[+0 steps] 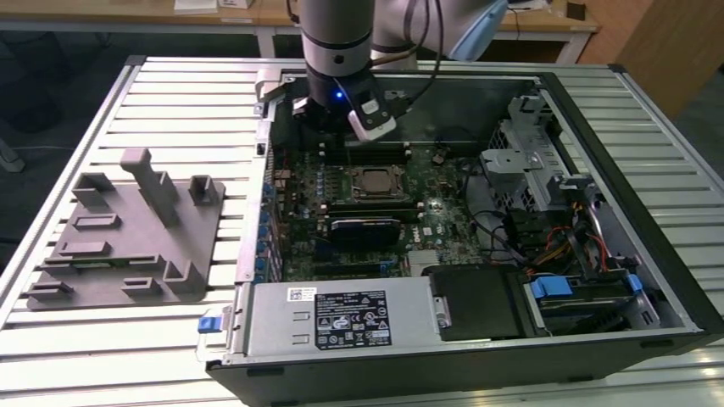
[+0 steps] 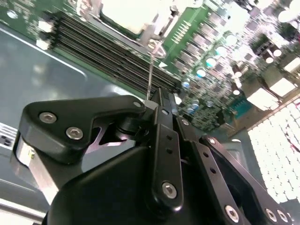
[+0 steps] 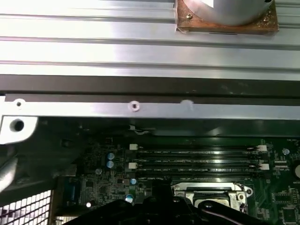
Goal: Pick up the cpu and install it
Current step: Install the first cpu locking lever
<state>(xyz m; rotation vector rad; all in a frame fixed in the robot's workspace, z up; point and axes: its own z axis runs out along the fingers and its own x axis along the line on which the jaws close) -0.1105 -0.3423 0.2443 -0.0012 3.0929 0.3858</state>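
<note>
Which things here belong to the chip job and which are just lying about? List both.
Job:
chip
green board
computer case

Lying about:
grey tray
memory slots
power box

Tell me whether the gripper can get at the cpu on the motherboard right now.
Probably yes. The gripper hangs above the memory slots beside the cpu, inside the open case, and nothing I can see stands over the cpu.
</note>
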